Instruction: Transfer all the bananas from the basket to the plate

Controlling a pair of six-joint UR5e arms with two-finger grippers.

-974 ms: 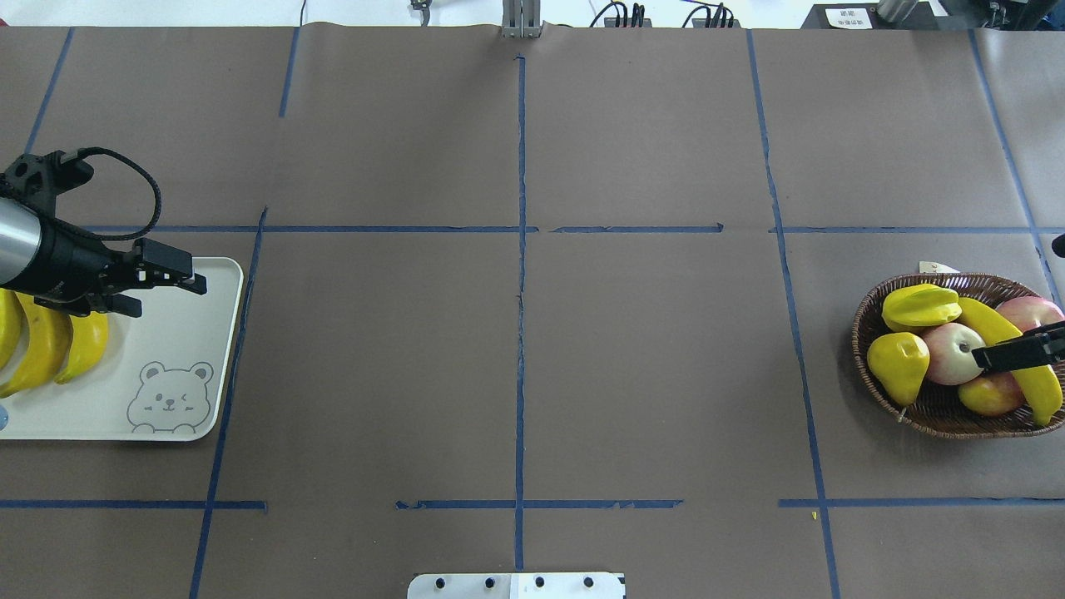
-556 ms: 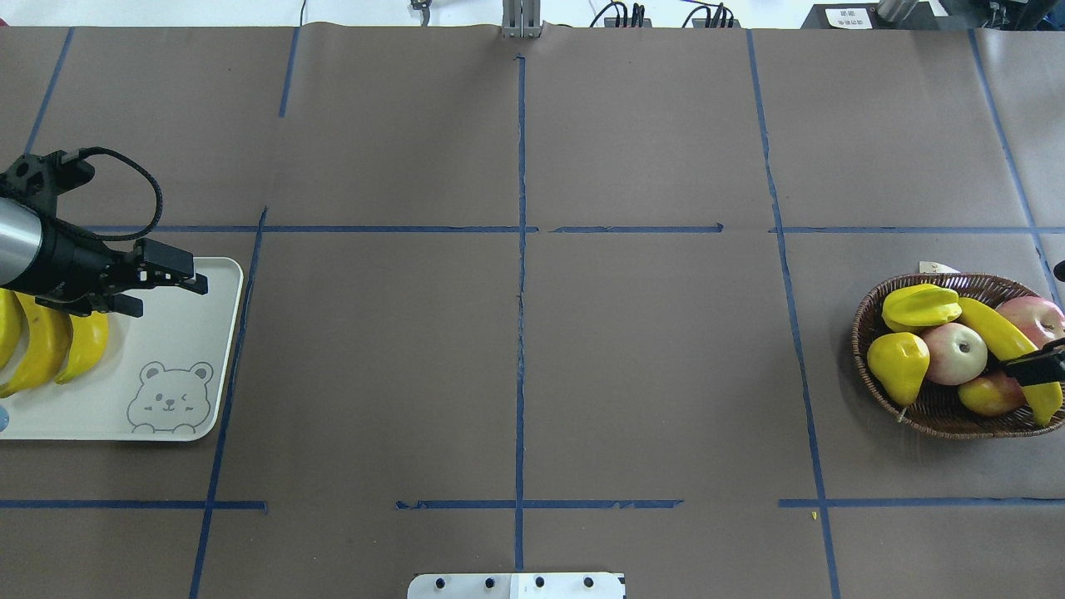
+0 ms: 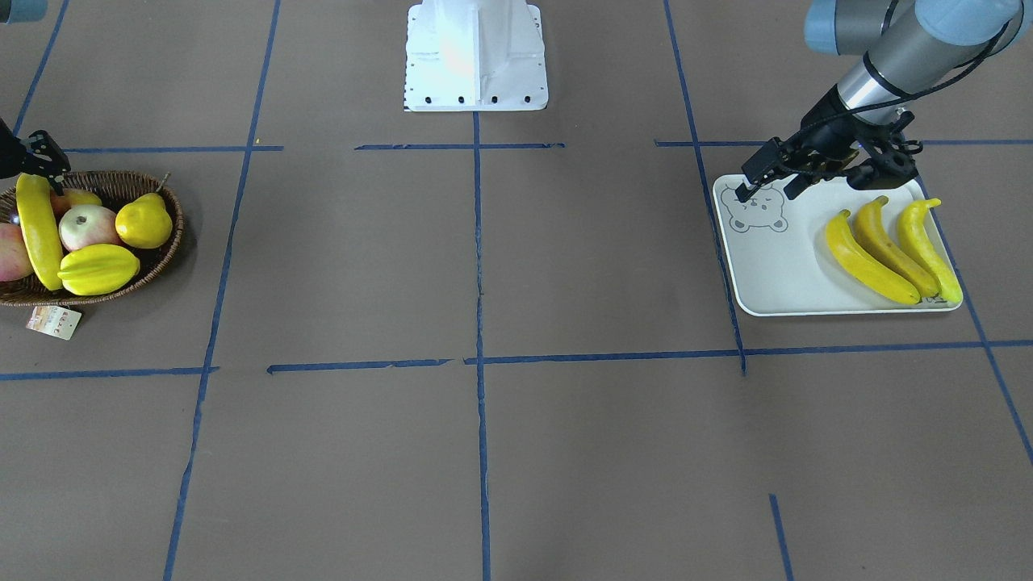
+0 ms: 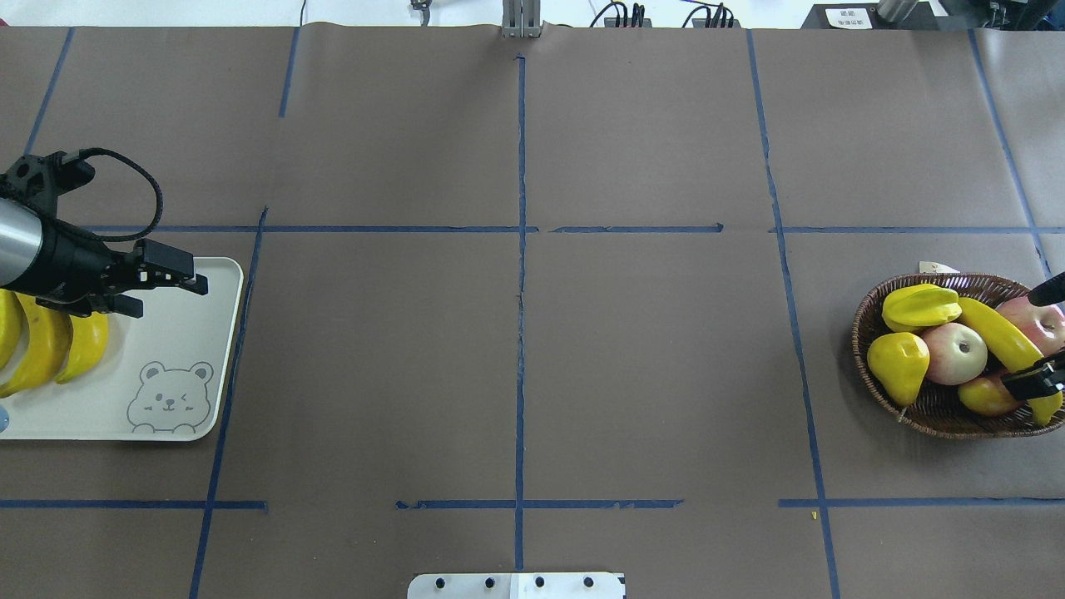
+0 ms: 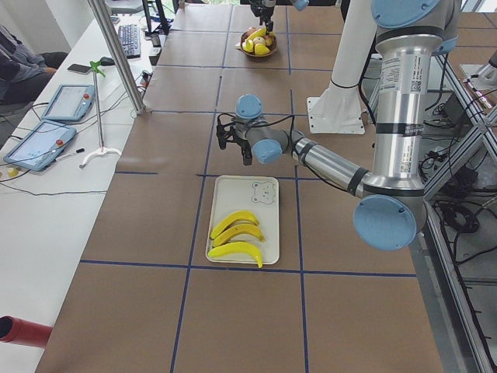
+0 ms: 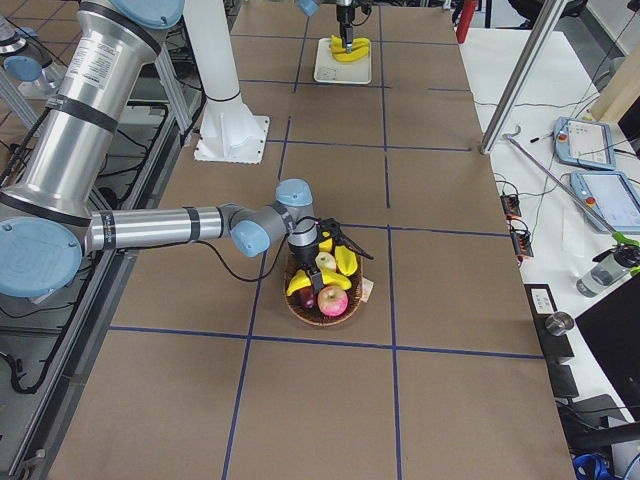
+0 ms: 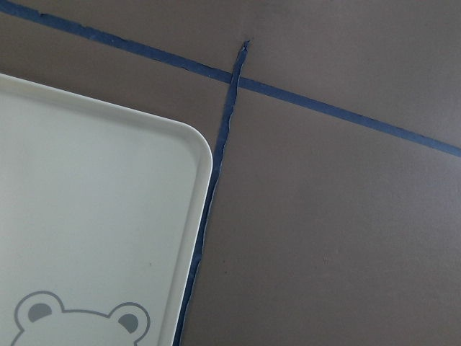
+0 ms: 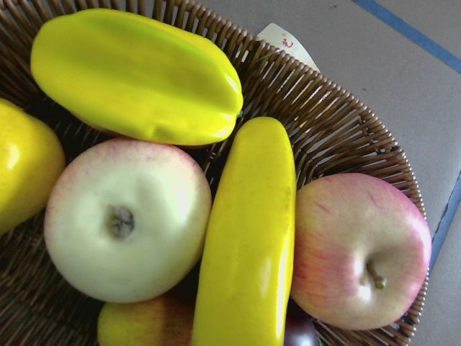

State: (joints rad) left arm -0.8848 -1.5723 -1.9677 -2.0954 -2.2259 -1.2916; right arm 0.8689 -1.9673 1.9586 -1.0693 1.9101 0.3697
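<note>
Three bananas (image 4: 42, 345) lie side by side on the white bear-print plate (image 4: 183, 349) at the left; they also show in the front view (image 3: 880, 250). My left gripper (image 4: 166, 297) hovers open and empty over the plate's far part, next to the bananas. One banana (image 4: 994, 329) lies across the fruit in the wicker basket (image 4: 915, 416) at the right. My right gripper (image 4: 1040, 337) is open just over the basket, one finger on each side of that banana's near half. The right wrist view shows this banana (image 8: 252, 238) close below.
The basket also holds a yellow starfruit (image 4: 919, 305), a yellow pear (image 4: 899, 362) and some apples (image 4: 953, 353). A paper tag (image 3: 52, 321) hangs off its rim. The brown table has blue tape lines. The robot base (image 4: 516, 585) is at the near edge.
My right gripper has drawn back toward the right edge over the basket, and its second finger has come into view on the banana's far side. The left gripper has not moved.
</note>
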